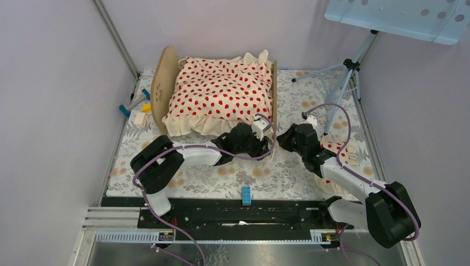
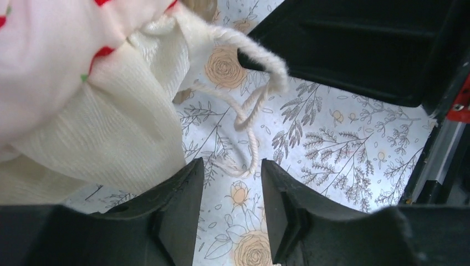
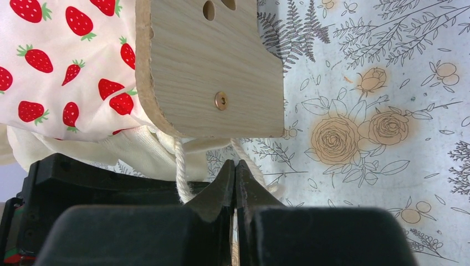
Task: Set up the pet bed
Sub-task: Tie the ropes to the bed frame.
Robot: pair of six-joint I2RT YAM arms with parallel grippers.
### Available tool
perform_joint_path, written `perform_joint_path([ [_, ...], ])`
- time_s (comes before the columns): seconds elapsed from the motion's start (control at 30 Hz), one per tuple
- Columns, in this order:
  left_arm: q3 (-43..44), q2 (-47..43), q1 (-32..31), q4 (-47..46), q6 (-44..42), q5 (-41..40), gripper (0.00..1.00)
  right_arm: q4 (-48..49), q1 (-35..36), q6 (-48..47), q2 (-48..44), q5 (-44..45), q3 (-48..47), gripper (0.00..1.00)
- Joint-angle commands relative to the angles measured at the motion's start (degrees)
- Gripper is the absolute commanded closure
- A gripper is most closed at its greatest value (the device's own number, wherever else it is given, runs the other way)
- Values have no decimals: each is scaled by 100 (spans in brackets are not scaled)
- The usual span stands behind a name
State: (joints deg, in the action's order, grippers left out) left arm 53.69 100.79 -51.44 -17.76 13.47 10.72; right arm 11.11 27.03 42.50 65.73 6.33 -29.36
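Count: one bed (image 1: 159,88), one blanket (image 1: 219,91), one pillow (image 1: 332,147), one cord (image 2: 249,105), two grippers, one tripod (image 1: 343,83), one blue block (image 1: 245,194).

The bed is seen upper centre of the top view on the floral mat (image 1: 288,172), with the blanket spread over it and its ruffle hanging down the near side. The pillow is mostly hidden under the right arm, right of centre. Both grippers are met at the bed's lower right corner, but their fingers cannot be made out from above.

Finger state is given by the wrist views only. Left gripper (image 2: 231,172): fingers parted, nothing between them. The cord's loose end lies on the mat just above the gap, and the ruffle is just beside the left finger, upper left of frame.

Right gripper (image 3: 235,169): fingers pressed together. The bed's end board (image 3: 210,66) is seen just above the tips. Cord strands drop from under the board on either side of the tips. In the left wrist view the cord loop is seen draped at the right gripper's tip. Whether it is pinched cannot be told.

The strawberry print is resolved only in the right wrist view.
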Motion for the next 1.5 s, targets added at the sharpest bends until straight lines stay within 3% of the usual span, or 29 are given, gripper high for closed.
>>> perform_joint_path([
  [0.0,-54,64,-121,-904,112,-250,51,165,-40,148,-98,-52,-164,100],
  [1.17,-88,1302,-281,-2129,704,-427,50,132,-48,303,-106,-124,-189,100],
  [1.23,-95,1351,-283,-2138,709,-359,59,128,-47,303,-123,-102,-186,100],
  [1.37,-114,1350,-282,-2060,697,-80,95,102,-48,301,-163,-36,-166,100],
  [1.4,-124,1318,-279,-1985,692,-26,100,94,-48,299,-180,-10,-157,100],
  [1.47,-240,1163,-288,-1875,727,1,100,64,-48,268,-232,56,-156,100],
])
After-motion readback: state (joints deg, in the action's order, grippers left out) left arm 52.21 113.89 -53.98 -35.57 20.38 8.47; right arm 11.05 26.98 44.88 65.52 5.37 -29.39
